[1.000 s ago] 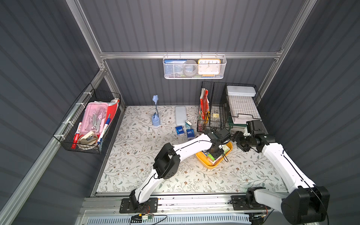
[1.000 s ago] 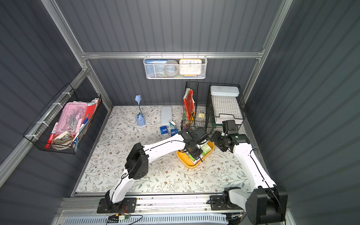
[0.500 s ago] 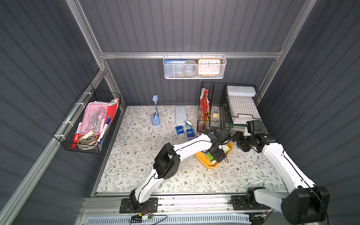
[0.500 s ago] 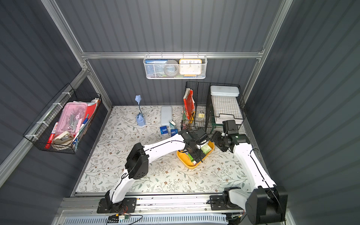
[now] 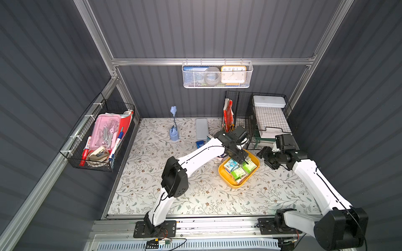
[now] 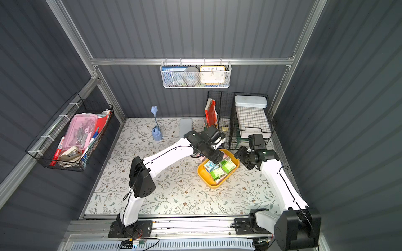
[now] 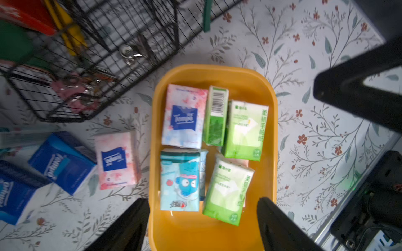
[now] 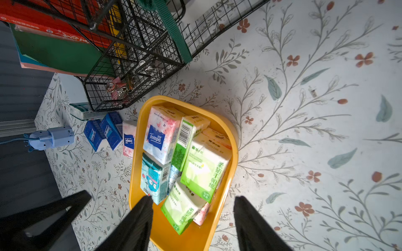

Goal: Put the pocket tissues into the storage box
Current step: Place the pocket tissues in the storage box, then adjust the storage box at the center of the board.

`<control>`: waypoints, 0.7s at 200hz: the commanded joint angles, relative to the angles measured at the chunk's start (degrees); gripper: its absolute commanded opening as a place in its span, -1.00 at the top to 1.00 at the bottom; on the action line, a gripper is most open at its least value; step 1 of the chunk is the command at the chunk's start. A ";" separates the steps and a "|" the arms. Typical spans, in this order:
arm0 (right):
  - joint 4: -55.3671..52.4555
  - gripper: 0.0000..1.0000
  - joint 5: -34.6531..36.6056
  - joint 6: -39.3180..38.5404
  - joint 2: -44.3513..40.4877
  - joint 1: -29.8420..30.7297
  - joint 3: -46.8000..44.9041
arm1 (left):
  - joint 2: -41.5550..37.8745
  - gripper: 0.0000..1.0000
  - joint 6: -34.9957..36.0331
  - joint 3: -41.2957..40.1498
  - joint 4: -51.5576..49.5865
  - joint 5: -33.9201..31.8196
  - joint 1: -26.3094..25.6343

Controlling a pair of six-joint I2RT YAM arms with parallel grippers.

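Note:
The yellow storage box lies on the floral mat in front of the wire baskets. Several pocket tissues fill it, in green, light blue and pink-white. Just outside its rim lie a pink-white packet and two dark blue packets. My left gripper hangs open over the box, holding nothing. My right gripper stands open and empty at the box's right end.
Black wire baskets stand right behind the box. A long pale grey-blue case and a small blue stand sit at the back of the mat. A wire basket hangs on the left wall, a white mesh basket on the back wall.
My left gripper has opened above the box and risen a little. The right arm has stayed where it was.

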 commanded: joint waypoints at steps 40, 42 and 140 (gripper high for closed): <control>-1.28 -0.27 0.13 -0.37 -0.29 -0.17 1.00 | 0.39 -0.40 -0.07 -3.09 -0.12 -6.97 6.61; -1.26 -0.27 0.13 -0.39 -0.27 -0.16 1.01 | 0.54 -0.39 -0.28 -3.21 0.05 -7.17 6.66; -1.75 -0.27 0.22 -0.55 -0.18 -0.13 1.59 | 8.26 -0.33 -4.57 -7.81 7.31 -9.18 7.03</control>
